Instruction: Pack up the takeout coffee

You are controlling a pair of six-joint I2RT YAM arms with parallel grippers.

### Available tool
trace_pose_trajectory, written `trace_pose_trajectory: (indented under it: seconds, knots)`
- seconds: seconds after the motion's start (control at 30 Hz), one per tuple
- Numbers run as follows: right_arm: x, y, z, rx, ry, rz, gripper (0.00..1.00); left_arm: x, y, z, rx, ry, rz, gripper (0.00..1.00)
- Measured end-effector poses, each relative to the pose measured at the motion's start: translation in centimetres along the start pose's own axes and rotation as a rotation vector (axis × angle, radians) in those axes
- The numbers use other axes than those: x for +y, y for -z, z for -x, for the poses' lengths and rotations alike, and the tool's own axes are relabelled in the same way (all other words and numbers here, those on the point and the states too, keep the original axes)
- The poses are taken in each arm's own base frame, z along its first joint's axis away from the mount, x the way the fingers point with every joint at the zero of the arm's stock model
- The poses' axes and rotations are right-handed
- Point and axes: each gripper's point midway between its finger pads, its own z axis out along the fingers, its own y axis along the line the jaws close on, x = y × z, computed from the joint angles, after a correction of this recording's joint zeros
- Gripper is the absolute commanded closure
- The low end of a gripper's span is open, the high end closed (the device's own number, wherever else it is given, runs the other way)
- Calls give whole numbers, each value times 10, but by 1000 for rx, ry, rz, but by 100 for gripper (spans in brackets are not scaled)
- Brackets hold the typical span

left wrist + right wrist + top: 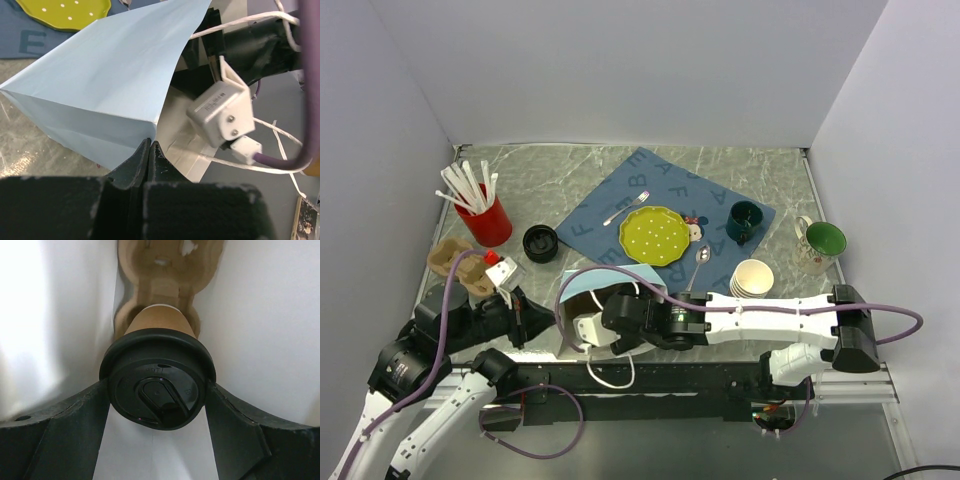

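Marbled tabletop (720, 165) between white walls, with a pale blue paper bag (100, 85) at its near edge. Left gripper (150, 147): fingers clenched on the bag's rim. Right gripper (157, 390): reaching inside the bag, its fingers grasp the takeout coffee (160, 325) by the black lid. The cup's base meets a pulp cup carrier (165, 265).
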Motion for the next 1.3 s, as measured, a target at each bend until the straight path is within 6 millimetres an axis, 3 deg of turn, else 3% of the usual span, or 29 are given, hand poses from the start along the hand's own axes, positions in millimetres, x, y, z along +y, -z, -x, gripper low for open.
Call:
trace_pose_trajectory:
  seconds: [0.23, 0.43, 1.3]
  knots:
    - [-10, -5, -17, 48, -27, -27, 45, -1, -1, 6, -22, -8, -6, 99]
    - [-17, -12, -19, 64, -45, -50, 45, -1, -1, 6, -23, -3, -6, 99]
    - [-2, -23, -13, 33, -74, 10, 46, -4, 3, 1, -17, -17, -20, 99]
